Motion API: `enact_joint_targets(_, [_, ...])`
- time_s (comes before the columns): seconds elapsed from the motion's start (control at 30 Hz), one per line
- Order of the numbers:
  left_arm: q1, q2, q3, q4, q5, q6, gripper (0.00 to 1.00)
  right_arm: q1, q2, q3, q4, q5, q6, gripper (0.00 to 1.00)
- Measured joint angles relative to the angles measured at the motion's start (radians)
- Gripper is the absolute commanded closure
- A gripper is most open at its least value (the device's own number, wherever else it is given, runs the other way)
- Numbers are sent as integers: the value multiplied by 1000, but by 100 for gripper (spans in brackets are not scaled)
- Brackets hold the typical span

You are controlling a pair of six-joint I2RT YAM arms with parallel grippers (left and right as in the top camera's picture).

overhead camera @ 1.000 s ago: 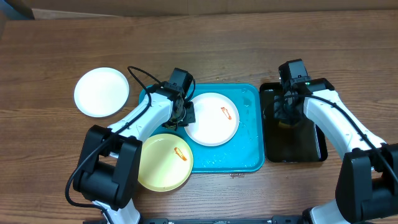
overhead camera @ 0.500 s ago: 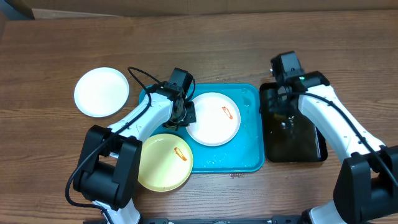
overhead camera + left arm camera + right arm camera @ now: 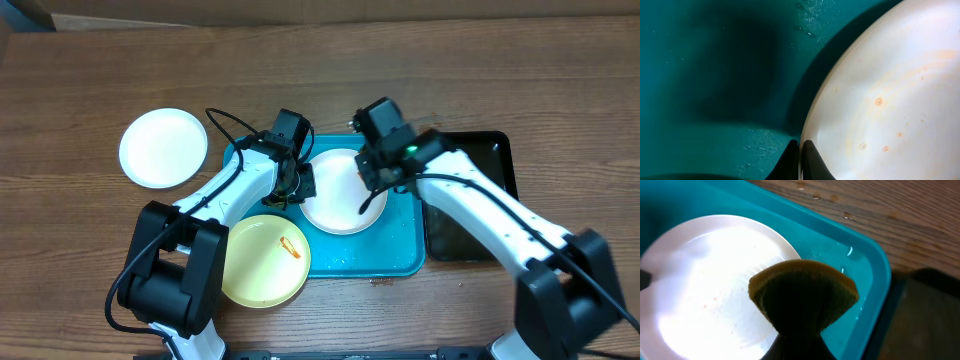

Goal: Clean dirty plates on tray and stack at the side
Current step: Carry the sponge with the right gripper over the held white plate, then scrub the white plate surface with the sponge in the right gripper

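A white plate (image 3: 335, 205) lies in the turquoise tray (image 3: 400, 250). My left gripper (image 3: 301, 186) is shut on this plate's left rim; in the left wrist view its fingertips (image 3: 801, 159) pinch the rim of the plate (image 3: 890, 90), which has faint orange specks. My right gripper (image 3: 377, 174) is shut on a dark olive sponge (image 3: 802, 297) held over the plate's (image 3: 700, 290) right part. A pale yellow plate (image 3: 262, 262) with an orange smear overlaps the tray's front left corner. A second white plate (image 3: 163, 148) lies on the table at the left, no smear visible.
A black tray (image 3: 480, 225) stands right of the turquoise tray and also shows in the right wrist view (image 3: 927, 320). Water drops lie on the turquoise tray floor (image 3: 715, 75) and on the wood beyond its far rim (image 3: 865, 255).
My right arm has swung left from the black tray, carrying the sponge over the white plate in the turquoise tray. It now covers the plate's orange smear. The left arm has not moved.
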Motion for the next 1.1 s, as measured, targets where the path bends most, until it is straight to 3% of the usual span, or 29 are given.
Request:
enact_joint_targets(0.33, [0,0,0,0,0,0,96,42,137,0,98,152,-6,96])
enact_joint_targets(1.1, [0,0,0,0,4,0,96,43,274,24,113,134,-7,96])
